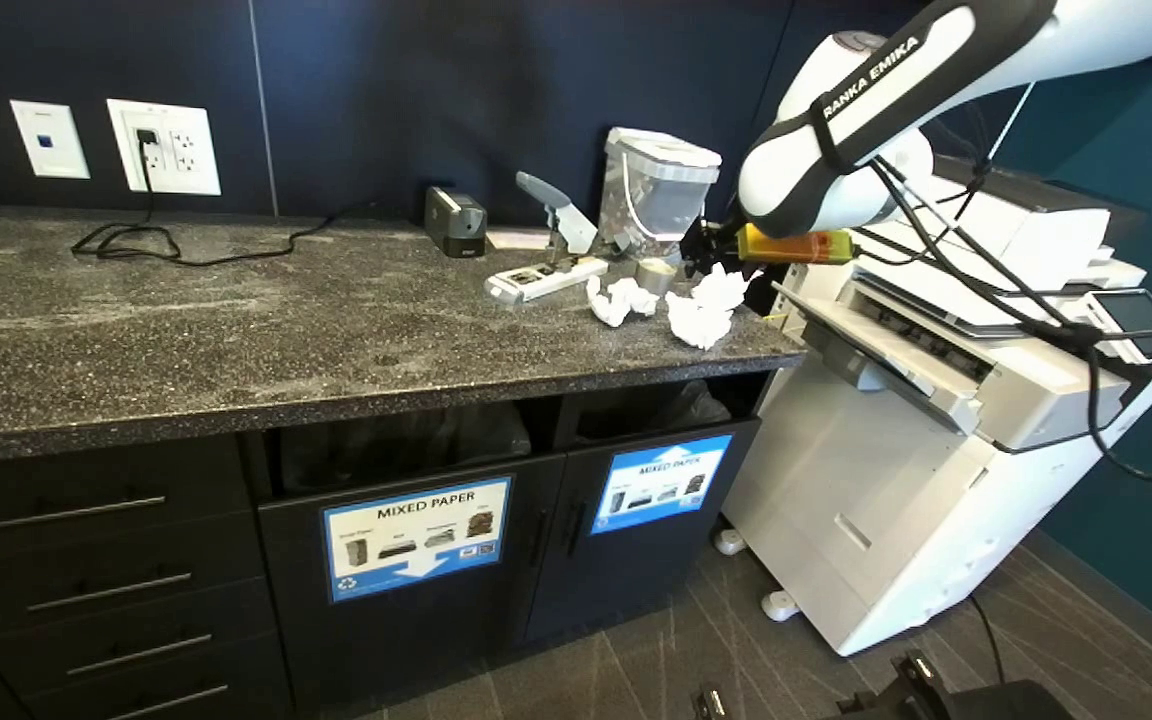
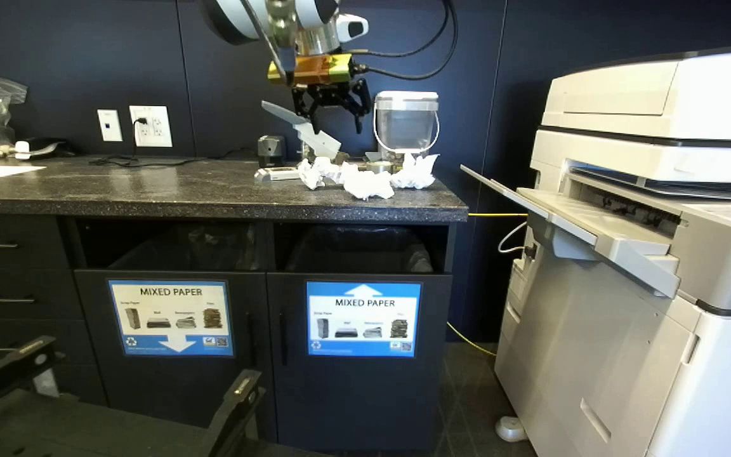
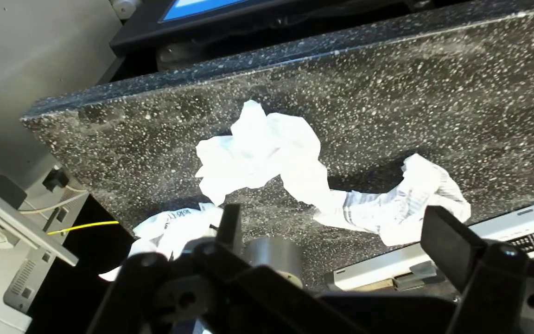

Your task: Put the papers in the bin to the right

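The papers are crumpled white wads point(image 2: 365, 183) grouped near the right end of the counter. In the wrist view a wad point(image 3: 257, 153) lies toward the counter's front edge, another wad point(image 3: 420, 199) touches or overlaps it on the right, and a third wad point(image 3: 174, 227) is partly covered by a finger. Above them hangs my gripper point(image 2: 337, 129), its fingers wide apart and nothing between them. Below the counter, the bin to the right point(image 2: 359, 400) has a dark front, a blue-bordered label and a slot opening over its top.
Left of that bin is another bin point(image 2: 175, 387) with a white-topped label. Behind the wads stand a stapler point(image 1: 546, 278), a clear container point(image 2: 407, 124) and a small metal cylinder point(image 3: 274, 257). A printer point(image 2: 600, 355) stands right of the counter, its tray jutting toward it.
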### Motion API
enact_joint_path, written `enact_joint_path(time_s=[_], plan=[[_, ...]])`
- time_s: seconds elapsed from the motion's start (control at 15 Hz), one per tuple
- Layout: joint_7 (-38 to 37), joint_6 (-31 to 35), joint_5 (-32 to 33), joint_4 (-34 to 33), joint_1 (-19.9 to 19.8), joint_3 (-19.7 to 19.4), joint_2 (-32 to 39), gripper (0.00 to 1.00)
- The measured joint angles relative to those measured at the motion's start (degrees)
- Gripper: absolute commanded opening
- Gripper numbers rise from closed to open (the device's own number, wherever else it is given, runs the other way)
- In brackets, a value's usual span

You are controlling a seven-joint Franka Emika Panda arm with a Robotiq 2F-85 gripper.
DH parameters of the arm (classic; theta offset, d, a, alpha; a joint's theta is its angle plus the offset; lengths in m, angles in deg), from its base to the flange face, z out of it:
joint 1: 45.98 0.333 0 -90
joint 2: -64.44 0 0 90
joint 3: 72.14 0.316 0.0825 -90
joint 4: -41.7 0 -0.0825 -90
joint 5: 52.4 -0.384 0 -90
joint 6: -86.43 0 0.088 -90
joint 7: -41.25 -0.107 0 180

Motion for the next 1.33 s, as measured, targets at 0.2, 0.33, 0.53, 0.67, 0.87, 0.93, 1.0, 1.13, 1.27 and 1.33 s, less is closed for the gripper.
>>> enact_joint_path(time_s=[0.2,0.33,0.53,0.67,0.87,0.93,1.0,1.13,1.27,1.33], plan=[[6.17,0.04,-6.71,-6.39,0.03,-0.87,6.4,1.0],[8.85,-0.11,-9.31,-10.58,-0.04,-1.34,10.49,1.0],[11.2,-0.78,-11.11,-16.28,-0.3,-1.93,15.96,1.0],[12.49,-2.1,-11.12,-19.52,-0.31,-2.52,18.76,1.0],[14.27,-3.56,-11.11,-23.25,-0.29,-3.13,21.52,1.0],[14.82,-4.26,-11.11,-24.22,-0.3,-3.18,22.13,1.0],[15.49,-5.32,-11.11,-25.07,-0.36,-3.08,22.62,1.0],[17.01,-8.15,-11.12,-26.34,-0.58,-2.54,23.25,1.0],[18.07,-10.4,-11.12,-27.22,-0.61,-2.31,23.5,1.0],[18.49,-11.26,-11.12,-27.61,-0.61,-2.28,23.58,1.0]])
